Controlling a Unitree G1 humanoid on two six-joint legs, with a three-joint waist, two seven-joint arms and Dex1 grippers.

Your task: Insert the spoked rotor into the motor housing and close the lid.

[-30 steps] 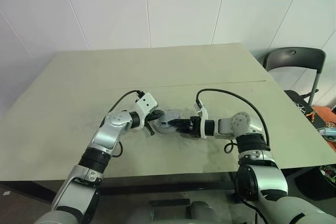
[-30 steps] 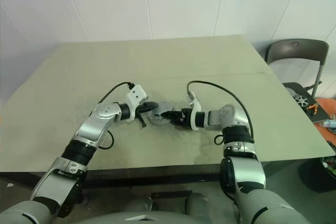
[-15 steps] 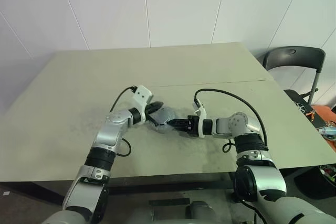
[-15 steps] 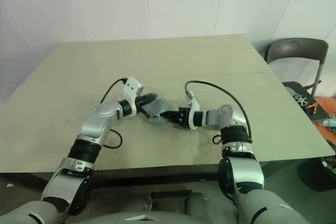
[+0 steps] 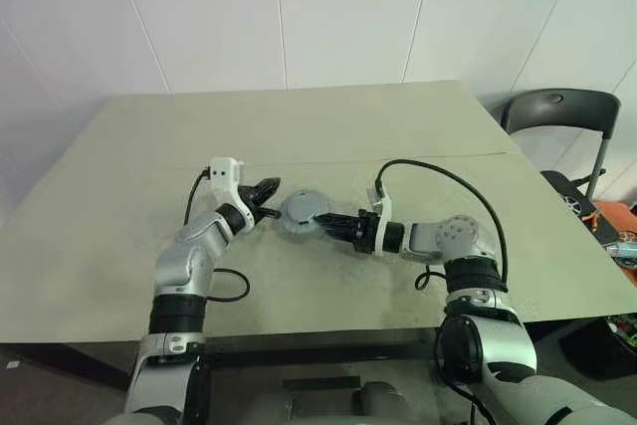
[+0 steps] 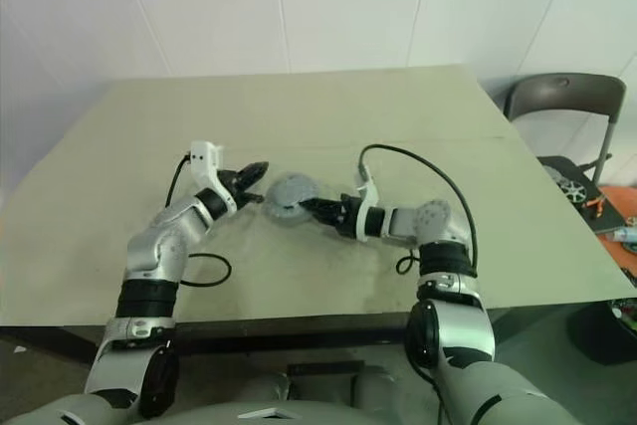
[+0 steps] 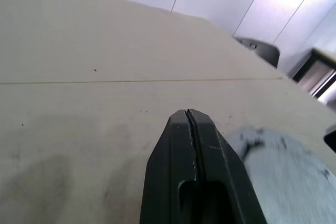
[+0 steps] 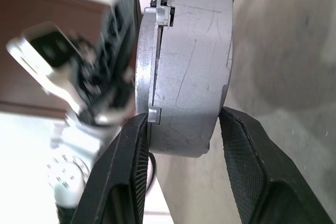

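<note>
The motor housing [image 5: 301, 216] is a squat grey drum held a little above the table. The lid [image 6: 287, 189] lies closed on it as its flat grey upper face. My right gripper [image 5: 325, 221] is shut on the drum's rim from the right. Its fingers [image 8: 247, 161] clamp the drum [image 8: 191, 66] across its thickness, beside a seam. My left gripper [image 5: 269, 188] is shut on nothing and sits just left of the drum, apart from it. Its closed fingertips [image 7: 190, 116] point past the blurred grey drum [image 7: 283, 166]. The spoked rotor is hidden.
The drum hangs over the middle of the pale green table [image 5: 398, 126]. A black cable [image 5: 438, 174] loops over my right forearm. A dark chair [image 5: 557, 111] stands past the table's right edge, and orange items [image 5: 612, 226] lie there.
My left gripper has drawn back to the left, off the drum, and rolled its wrist. The right gripper keeps its hold, and the drum now sits slightly higher.
</note>
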